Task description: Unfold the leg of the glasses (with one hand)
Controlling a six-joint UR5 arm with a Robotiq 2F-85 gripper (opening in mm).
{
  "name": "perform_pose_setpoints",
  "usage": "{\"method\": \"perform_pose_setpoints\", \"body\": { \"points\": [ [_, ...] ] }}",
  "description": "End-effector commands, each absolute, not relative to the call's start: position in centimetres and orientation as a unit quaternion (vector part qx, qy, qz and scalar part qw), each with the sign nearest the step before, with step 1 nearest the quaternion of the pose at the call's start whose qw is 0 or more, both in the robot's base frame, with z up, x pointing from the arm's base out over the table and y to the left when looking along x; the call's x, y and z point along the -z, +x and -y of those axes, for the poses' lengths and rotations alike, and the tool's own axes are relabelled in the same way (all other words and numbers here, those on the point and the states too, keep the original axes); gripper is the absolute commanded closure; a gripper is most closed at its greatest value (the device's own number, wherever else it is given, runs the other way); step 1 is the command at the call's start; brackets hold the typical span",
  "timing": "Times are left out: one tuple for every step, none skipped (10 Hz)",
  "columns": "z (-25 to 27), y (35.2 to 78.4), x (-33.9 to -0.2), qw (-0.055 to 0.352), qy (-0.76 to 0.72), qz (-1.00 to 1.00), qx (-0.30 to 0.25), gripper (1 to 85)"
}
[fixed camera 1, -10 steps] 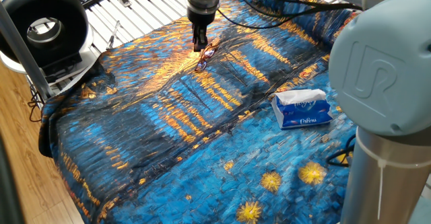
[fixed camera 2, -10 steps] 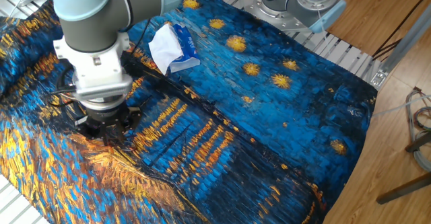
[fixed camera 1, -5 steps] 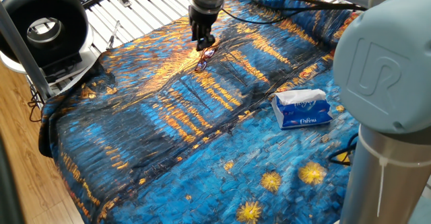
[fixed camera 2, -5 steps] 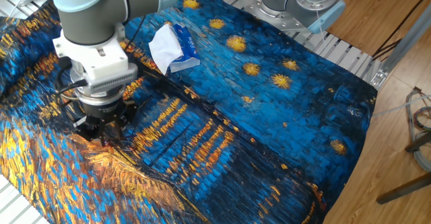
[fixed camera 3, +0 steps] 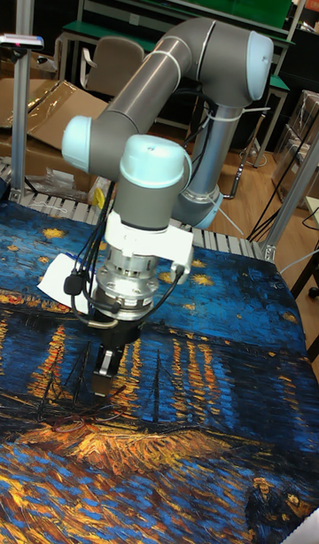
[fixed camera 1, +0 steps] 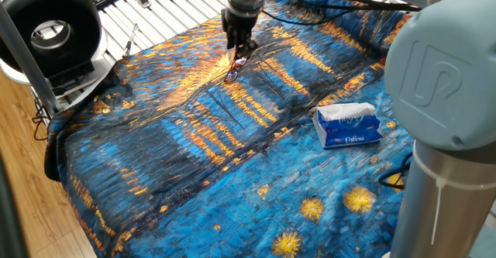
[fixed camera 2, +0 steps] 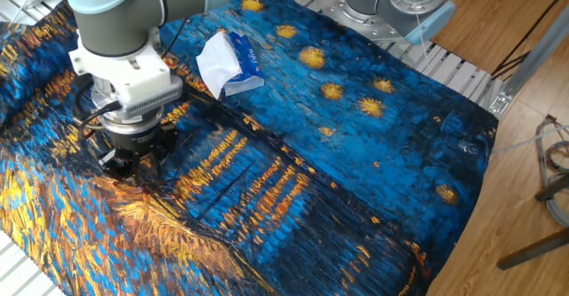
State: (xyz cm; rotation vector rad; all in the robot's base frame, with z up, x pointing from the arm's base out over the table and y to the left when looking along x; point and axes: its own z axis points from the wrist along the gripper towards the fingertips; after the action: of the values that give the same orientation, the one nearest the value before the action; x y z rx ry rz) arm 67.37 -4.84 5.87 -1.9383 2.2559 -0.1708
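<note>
The glasses point(fixed camera 1: 235, 69) are a small thin-framed pair lying on the painted cloth near its far side. Their upper end reaches right under my fingertips. My gripper point(fixed camera 1: 240, 53) points straight down onto that end, its fingers about half open. In the other fixed view the gripper point(fixed camera 2: 133, 164) stands low over the cloth and partly hides the glasses. In the tall fixed view the gripper point(fixed camera 3: 101, 377) shows narrow fingers just above the cloth, and the thin frame of the glasses can be made out.
A blue-and-white tissue pack point(fixed camera 1: 348, 126) lies on the cloth point(fixed camera 1: 194, 149) to the right, also in the other fixed view point(fixed camera 2: 229, 61). A black ring-shaped device point(fixed camera 1: 50, 29) and a post stand at the left. Cloth edge and wooden floor run along the near left.
The gripper has shifted a little to the right and further back while staying low over the cloth. The glasses' lower end has stayed about where it was.
</note>
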Motion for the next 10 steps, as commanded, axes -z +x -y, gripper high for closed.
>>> {"method": "perform_pose_setpoints", "body": {
  "points": [
    [4.3,66.9,-5.3,0.100,-0.671,-0.734,0.039,45.7],
    [4.8,66.6,-5.2,0.092,-0.676,-0.730,0.042,46.0],
    [5.3,65.9,-4.9,0.073,-0.678,-0.730,0.042,46.0],
    [5.0,65.9,-4.8,0.079,-0.681,-0.727,0.037,45.0],
    [5.1,66.0,-4.8,0.079,-0.684,-0.724,0.040,45.0],
    [5.2,66.0,-4.8,0.078,-0.687,-0.721,0.043,45.0],
    [5.0,66.3,-4.8,0.084,-0.690,-0.718,0.044,44.3],
    [4.9,66.5,-4.9,0.089,-0.694,-0.713,0.045,44.3],
    [4.9,66.7,-4.9,0.091,-0.696,-0.710,0.049,45.0],
    [4.8,66.9,-4.8,0.091,-0.698,-0.709,0.051,45.7]
  ]
}}
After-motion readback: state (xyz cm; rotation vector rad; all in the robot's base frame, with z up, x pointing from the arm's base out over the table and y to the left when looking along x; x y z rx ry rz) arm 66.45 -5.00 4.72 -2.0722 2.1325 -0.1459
